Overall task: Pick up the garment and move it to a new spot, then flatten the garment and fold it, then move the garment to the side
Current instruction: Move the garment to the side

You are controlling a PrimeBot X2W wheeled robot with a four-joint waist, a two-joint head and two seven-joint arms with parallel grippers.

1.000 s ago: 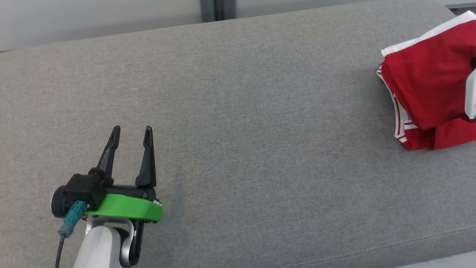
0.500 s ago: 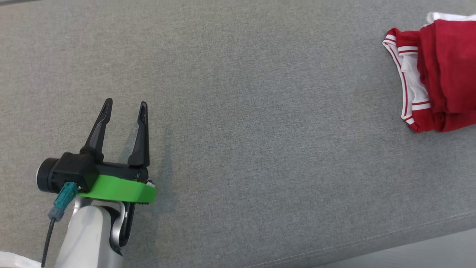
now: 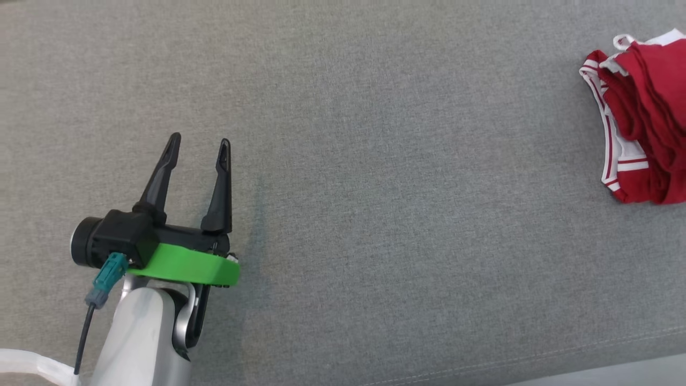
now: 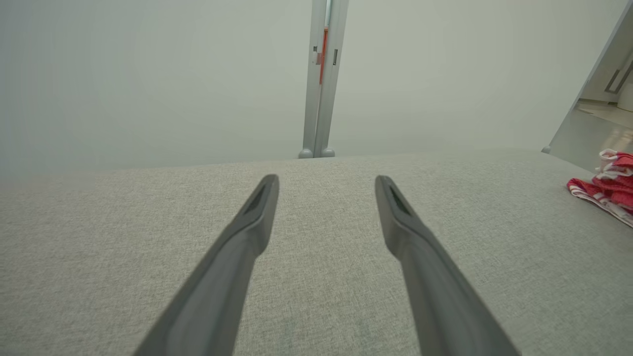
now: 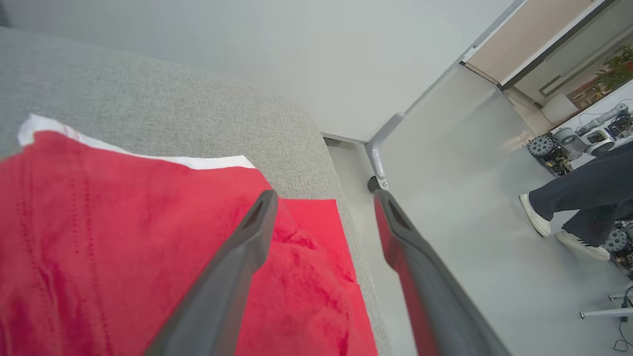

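Observation:
The garment (image 3: 646,126) is red with white trim and lies bunched at the right end of the grey cushion (image 3: 375,177). From the left wrist it is small at the far right, the garment (image 4: 606,185). In the right wrist view the garment (image 5: 99,247) spreads red just under my right gripper (image 5: 324,198), which is open above its right edge with nothing between the fingers. My left gripper (image 3: 199,140) is open over bare cushion at the left, far from the garment; from the left wrist my left gripper (image 4: 326,180) holds nothing.
The cushion's front edge (image 3: 482,370) runs along the bottom right of the head view. Past its right end is pale floor (image 5: 470,198), where a person's legs and shoes (image 5: 568,217) stand. A grey post (image 4: 320,79) rises behind the cushion.
The head camera has tilted down, so the back wall dropped out of view. The garment has been bunched narrower and sits nearer the right edge. My left gripper stays open.

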